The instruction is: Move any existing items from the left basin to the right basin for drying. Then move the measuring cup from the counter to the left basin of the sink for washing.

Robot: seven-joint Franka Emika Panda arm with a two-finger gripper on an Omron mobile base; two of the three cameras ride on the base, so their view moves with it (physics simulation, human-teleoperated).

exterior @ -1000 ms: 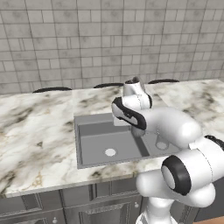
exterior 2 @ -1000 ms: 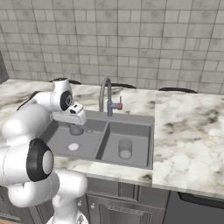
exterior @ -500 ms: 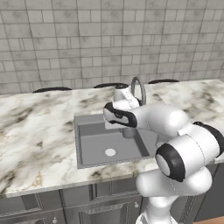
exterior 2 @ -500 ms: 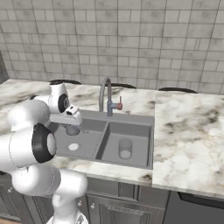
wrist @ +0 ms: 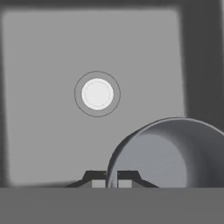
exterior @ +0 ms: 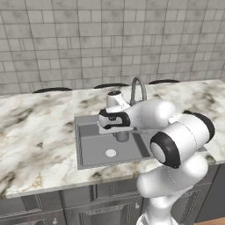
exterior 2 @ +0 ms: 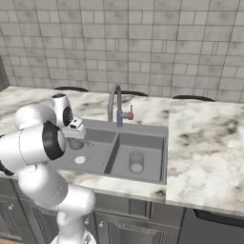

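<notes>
While the tumbler [exterior 2: 136, 161] already stands in the right basin [exterior 2: 143, 143], you are on the second step: the jaws pinch the measuring cup [wrist: 168, 153] by its rim above the left basin [wrist: 48, 57]. Next, lower and release.

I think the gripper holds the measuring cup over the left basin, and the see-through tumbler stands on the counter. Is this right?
Not quite. The tumbler stands in the right basin, not on the counter, as the right base view shows. The rest holds: the gripper is shut on the measuring cup above the left basin.
</notes>
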